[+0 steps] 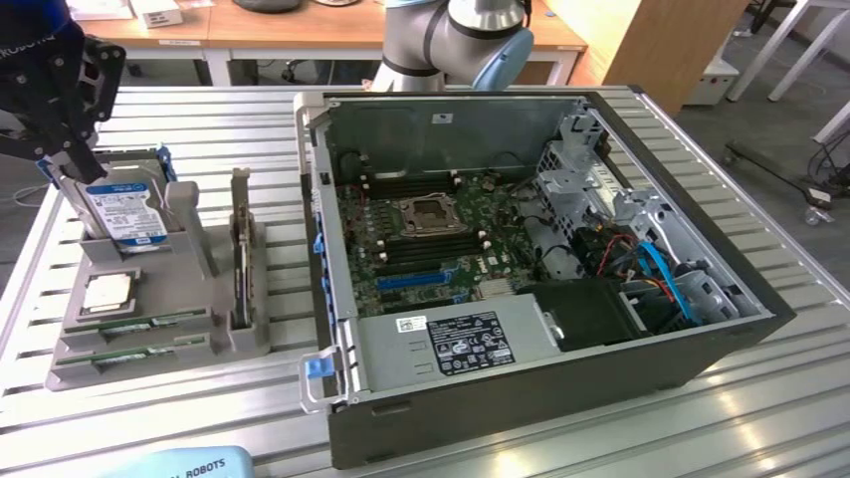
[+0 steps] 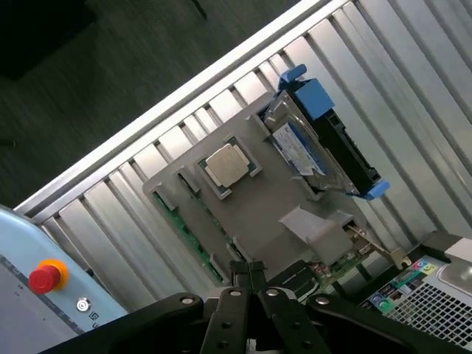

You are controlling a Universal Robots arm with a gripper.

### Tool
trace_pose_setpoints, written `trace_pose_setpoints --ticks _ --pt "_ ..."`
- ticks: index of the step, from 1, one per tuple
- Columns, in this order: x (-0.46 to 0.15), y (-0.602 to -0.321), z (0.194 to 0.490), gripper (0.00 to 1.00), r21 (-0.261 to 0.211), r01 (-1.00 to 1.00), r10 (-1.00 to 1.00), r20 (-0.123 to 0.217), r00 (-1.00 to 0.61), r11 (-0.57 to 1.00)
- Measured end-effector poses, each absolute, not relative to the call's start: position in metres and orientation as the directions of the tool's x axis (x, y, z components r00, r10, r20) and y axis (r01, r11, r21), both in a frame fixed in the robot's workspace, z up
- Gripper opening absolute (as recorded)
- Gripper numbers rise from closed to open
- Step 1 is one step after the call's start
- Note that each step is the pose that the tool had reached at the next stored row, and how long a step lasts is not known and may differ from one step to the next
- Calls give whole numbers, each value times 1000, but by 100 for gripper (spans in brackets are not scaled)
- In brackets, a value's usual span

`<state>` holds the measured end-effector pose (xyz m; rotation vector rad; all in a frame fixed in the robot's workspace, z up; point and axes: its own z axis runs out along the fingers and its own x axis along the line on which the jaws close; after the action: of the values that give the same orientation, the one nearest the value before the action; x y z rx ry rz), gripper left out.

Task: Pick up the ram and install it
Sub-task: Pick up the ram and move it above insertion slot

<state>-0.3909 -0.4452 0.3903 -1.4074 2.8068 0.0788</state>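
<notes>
Your hand, closed tight and holding nothing, is hanging over the ram end of the grey tray; the ram is lying at its six o'clock. Coming down closed, you're risking knocking the ram or the twin stick.

My exterior camera sits high and off the arm. It looks steeply down across the ribbed surface, with the open computer case mid-frame and the grey parts holder at the exterior view's left. My wrist camera looks down past the tool, much closer in, onto that holder. Both views share the holder, its hard drive, its processor chip and a corner of the case.
</notes>
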Motion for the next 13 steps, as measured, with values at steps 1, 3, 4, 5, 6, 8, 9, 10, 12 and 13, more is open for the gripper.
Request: trace_pose_setpoints --ticks 1,3,4,5,6,8,9,10,12,13 --pt "-391 -445 390 10 45 -812 -811 -23 -584 583" --pt "-391 -445 390 10 44 -832 -832 -23 -554 553" --pt "-391 -445 390 10 45 -842 -842 -23 -538 537" --pt "-391 -445 390 10 44 -852 -852 -23 -523 522" --pt "-391 -445 390 10 45 -861 -861 -23 -508 507" --pt "-391 -445 390 10 45 -879 -879 -23 -476 475" --pt "-391 -445 390 10 45 -887 -887 -23 -461 459" --pt "-391 -445 390 10 45 -895 -896 -23 -444 443" --pt "-391 -445 390 10 45 -911 -912 -23 -411 409" --pt "-391 -445 390 10 45 -919 -919 -23 -394 393"
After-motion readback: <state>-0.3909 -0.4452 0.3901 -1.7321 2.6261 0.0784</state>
